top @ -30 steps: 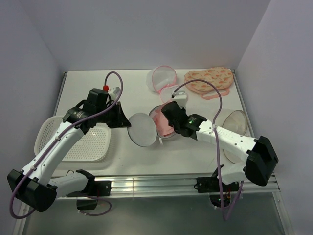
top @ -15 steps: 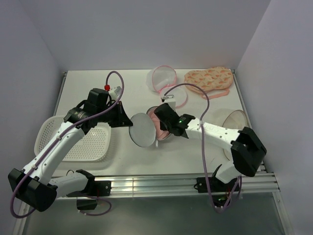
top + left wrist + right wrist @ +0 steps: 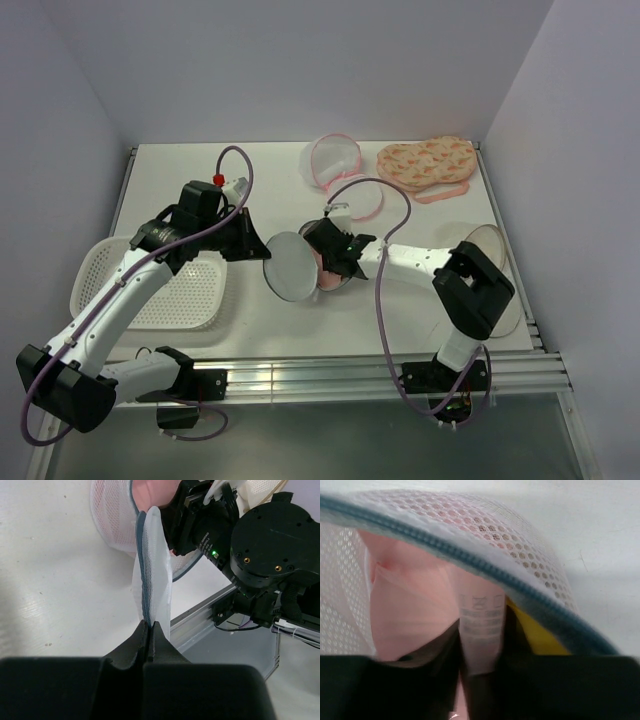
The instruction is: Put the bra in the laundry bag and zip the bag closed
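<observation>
Right tool [image 3: 328, 258] has slid further left over the last second, nose-first into the open mouth of the laundry bag [image 3: 290, 266]. In the wrist view its fingers sit either side of the care label [image 3: 479, 625] on the pink bra [image 3: 410, 620]. Honestly can't tell if it's pinching that label or letting go. The bra is down inside the lower dome, under the grey zip rim [image 3: 470, 560], so I'd say the stuffing step is nearly done and zipping comes next. Behind the tool the right arm is folded hard, elbow pulled in and forearm lying low across the tabletop [image 3: 200, 180]. Left tool [image 3: 149, 630] is clamped tight on the edge of the upper dome, holding it up on edge, with its arm reaching in from the left.
</observation>
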`<state>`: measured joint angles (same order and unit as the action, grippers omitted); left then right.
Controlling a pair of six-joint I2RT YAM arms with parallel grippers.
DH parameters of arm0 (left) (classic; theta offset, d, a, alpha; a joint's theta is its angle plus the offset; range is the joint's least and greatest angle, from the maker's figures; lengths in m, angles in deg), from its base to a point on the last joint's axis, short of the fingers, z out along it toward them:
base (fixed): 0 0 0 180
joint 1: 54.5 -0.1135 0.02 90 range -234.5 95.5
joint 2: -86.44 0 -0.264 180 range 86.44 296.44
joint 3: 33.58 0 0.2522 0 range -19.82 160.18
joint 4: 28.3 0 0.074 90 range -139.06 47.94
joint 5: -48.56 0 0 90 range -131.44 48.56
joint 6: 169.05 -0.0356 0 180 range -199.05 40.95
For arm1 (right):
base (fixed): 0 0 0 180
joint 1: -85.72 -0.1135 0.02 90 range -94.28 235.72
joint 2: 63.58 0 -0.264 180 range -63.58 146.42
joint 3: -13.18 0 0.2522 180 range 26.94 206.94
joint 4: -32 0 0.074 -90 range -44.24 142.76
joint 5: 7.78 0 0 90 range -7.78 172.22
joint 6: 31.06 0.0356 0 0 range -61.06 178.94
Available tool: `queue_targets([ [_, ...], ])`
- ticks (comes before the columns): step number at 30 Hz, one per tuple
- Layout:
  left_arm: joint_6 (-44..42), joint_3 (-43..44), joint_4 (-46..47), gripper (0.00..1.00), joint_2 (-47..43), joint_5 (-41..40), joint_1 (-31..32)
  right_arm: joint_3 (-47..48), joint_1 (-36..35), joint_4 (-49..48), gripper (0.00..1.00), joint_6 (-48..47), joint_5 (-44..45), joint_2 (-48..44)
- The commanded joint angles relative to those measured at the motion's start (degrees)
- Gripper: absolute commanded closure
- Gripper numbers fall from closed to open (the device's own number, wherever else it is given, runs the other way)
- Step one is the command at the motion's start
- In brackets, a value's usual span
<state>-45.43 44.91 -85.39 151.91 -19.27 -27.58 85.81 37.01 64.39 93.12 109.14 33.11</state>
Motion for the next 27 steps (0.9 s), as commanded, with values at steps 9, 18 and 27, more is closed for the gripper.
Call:
queue_targets([
  [9, -0.93, 2.16, -0.17, 1.00, -1.84, -0.55, -0.20, 4.14, 0.02, 5.88, 0.32, -1.39, 2.00, -10.46],
  [18, -0.58, 1.80, 0.26, 0.99, -1.40, -0.55, -0.29, 6.43, -0.16, 8.52, 0.25, -2.71, 0.95, -18.89],
  [27, -0.14, 2.16, 0.70, 0.98, -0.79, -0.11, -0.29, 6.52, -10.87, 7.29, 0.28, -3.24, 2.87, -26.63],
])
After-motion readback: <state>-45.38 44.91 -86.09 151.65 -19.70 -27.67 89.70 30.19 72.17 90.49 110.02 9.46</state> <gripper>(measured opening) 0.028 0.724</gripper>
